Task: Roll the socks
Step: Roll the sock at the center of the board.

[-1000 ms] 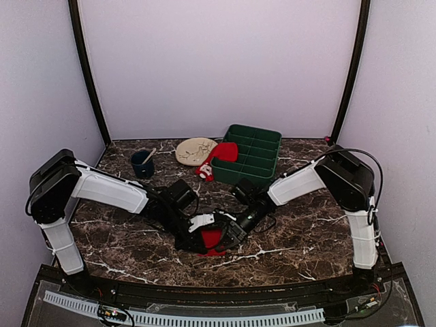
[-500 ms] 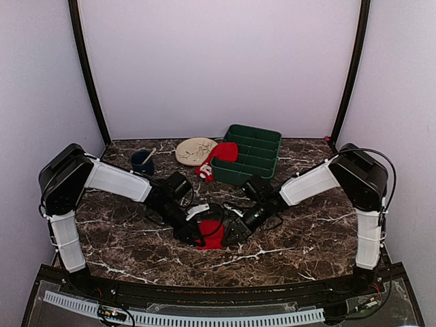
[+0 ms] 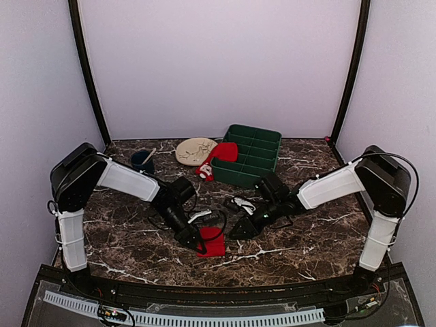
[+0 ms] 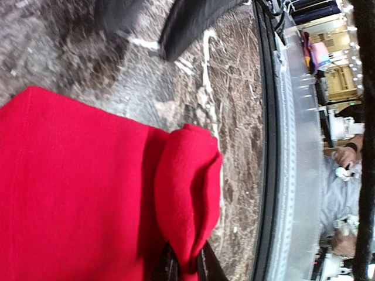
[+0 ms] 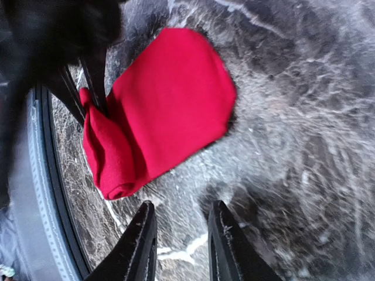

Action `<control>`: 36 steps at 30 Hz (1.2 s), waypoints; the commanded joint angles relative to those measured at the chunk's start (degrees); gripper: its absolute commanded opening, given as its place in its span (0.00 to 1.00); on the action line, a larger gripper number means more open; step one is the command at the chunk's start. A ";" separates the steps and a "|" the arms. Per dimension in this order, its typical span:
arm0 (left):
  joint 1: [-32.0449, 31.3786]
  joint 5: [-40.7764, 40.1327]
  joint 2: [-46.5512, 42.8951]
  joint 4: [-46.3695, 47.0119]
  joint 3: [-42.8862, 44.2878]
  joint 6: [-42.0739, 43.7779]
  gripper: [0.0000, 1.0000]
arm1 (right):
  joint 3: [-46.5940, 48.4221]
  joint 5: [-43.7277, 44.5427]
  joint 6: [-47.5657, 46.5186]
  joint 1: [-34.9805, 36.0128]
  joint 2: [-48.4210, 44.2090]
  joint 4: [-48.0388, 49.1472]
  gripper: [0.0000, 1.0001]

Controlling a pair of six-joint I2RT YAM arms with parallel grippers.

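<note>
A bright red sock (image 3: 212,240) lies flat on the marble table near the front middle, its near end folded over into a small roll (image 5: 108,158). My left gripper (image 3: 199,242) is shut on that rolled end (image 4: 188,193). My right gripper (image 3: 236,231) is open and empty, just right of the sock and apart from it (image 5: 181,234). A second red sock with a white patterned end (image 3: 216,158) lies at the back, against the green tray.
A green divided tray (image 3: 248,155) stands at the back middle. A cream plate (image 3: 195,150) and a dark blue cup (image 3: 142,163) with a utensil stand at the back left. The table's front edge (image 3: 204,283) is close to the sock.
My right gripper has let go of the sock and drawn back to the right. My left gripper has stayed on the sock's folded end. The sock now lies more exposed.
</note>
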 commanded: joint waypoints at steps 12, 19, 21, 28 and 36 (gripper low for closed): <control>0.05 5.19 4.62 -7.07 2.96 0.10 0.10 | -4.96 11.51 -10.47 8.34 -9.57 4.18 0.31; 0.22 5.86 5.68 -7.79 3.58 0.34 0.10 | -4.33 13.35 -13.24 12.74 -9.70 1.71 0.40; 0.28 6.22 5.77 -7.96 3.75 0.48 0.10 | -3.60 14.30 -14.00 13.62 -9.12 0.59 0.41; 0.27 7.21 6.39 -8.65 4.12 1.07 0.10 | -1.21 16.61 -16.24 15.69 -6.38 -0.77 0.45; 0.31 8.17 6.87 -9.26 4.21 1.45 0.10 | 0.97 18.02 -18.02 16.28 -3.92 -1.21 0.46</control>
